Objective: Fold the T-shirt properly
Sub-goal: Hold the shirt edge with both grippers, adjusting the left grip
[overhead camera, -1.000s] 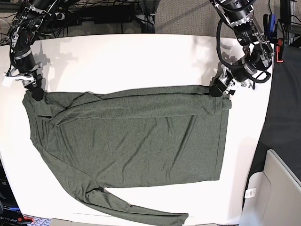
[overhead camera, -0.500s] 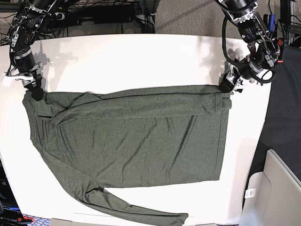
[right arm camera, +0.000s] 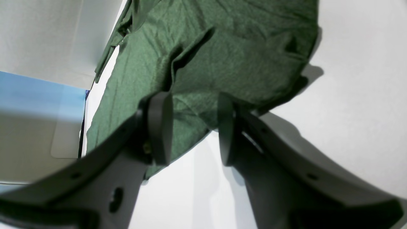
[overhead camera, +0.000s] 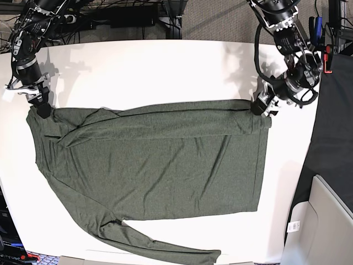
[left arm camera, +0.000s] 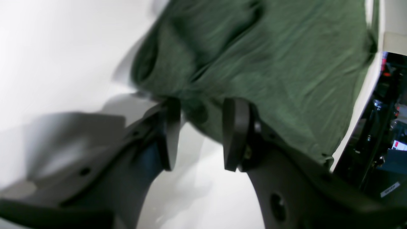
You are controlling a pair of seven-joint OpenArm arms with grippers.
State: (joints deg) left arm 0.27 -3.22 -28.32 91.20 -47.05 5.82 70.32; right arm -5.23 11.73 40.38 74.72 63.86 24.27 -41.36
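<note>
The olive-green T-shirt (overhead camera: pixel 149 160) lies flat across the white table (overhead camera: pixel 165 72). Its far side is folded inward, and one long sleeve (overhead camera: pixel 165 251) trails to the front edge. My left gripper (overhead camera: pixel 258 106) is at the shirt's far right corner. In the left wrist view this gripper (left arm camera: pixel 202 133) is open, with the shirt's (left arm camera: pixel 270 63) edge just at the fingertips (left arm camera: pixel 237 133). My right gripper (overhead camera: pixel 43 109) is at the shirt's far left corner. In the right wrist view it (right arm camera: pixel 192 127) is open over the shirt's (right arm camera: pixel 222 47) edge.
A black surface (overhead camera: pixel 336 127) borders the table on the right. A pale grey bin (overhead camera: pixel 325 226) stands at the lower right. Cables and equipment run along the table's back edge (overhead camera: pixel 138 19).
My left gripper drew away up and right from the shirt's corner, then came back down to it. The right arm and the shirt have not moved.
</note>
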